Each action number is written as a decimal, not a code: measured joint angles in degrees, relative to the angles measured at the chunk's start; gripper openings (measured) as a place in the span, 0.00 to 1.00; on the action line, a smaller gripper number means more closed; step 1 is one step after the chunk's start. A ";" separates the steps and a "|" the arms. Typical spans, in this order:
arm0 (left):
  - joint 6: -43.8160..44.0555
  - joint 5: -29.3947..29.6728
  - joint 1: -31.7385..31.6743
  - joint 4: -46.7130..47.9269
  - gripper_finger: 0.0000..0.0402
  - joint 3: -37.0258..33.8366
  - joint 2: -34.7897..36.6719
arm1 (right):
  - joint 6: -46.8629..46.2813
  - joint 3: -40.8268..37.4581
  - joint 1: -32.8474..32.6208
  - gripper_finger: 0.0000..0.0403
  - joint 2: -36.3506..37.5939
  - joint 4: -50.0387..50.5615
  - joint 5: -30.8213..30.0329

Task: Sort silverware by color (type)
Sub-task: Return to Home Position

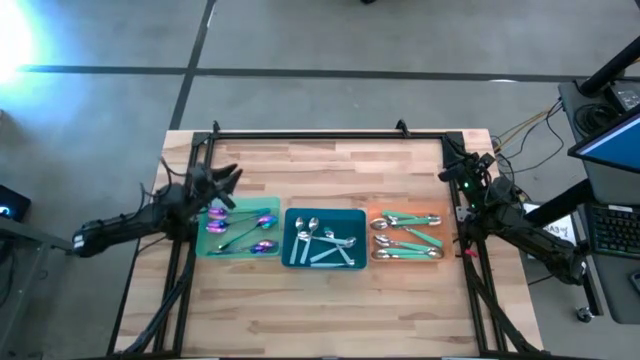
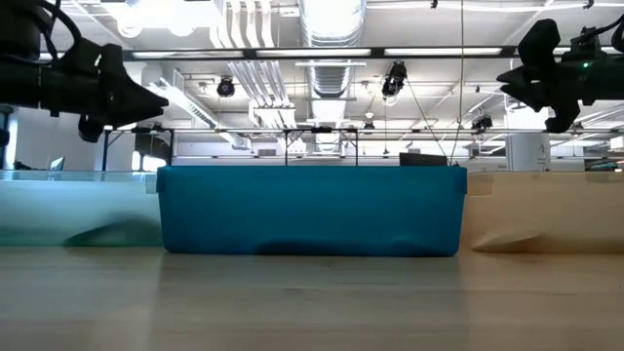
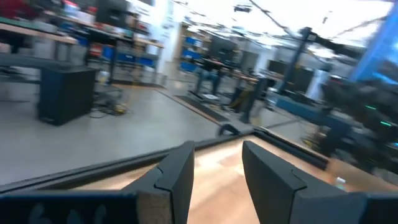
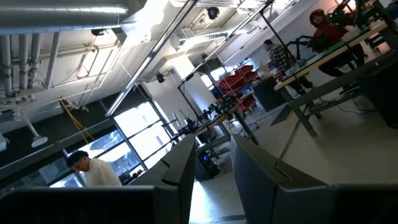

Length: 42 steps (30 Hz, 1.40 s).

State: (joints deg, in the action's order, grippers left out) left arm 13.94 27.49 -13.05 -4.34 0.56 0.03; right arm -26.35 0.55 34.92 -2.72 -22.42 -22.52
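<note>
First, the left pincer [image 1: 226, 183] hangs spread, empty, near the flat green tray [image 1: 240, 204] holding iridescent purple-pink spoons [image 1: 262, 222]. Pale-handled silver spoons [image 1: 318, 240] lie in the teal tray [image 1: 325, 212], teal-handled silver spoons [image 1: 405, 238] in the orange tray [image 1: 408, 258]. The right pincer [image 1: 453, 172], mostly shut, empty, hovers beside it.
</note>
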 joint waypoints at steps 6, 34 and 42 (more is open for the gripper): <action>0.06 0.00 -8.23 0.02 0.30 0.00 0.00 | 0.00 -0.01 0.00 0.23 0.00 -0.01 0.00; 0.08 -0.07 -16.14 0.31 0.30 0.61 -0.33 | -0.02 0.01 0.00 0.23 0.00 -0.01 0.00; 0.08 -0.07 -16.14 0.26 0.30 0.68 -0.33 | 0.00 0.01 0.00 0.23 0.00 0.01 0.00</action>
State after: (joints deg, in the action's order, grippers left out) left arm 14.02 27.42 -29.19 -4.08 1.23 -0.30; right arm -26.35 0.56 34.92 -2.72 -22.42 -22.52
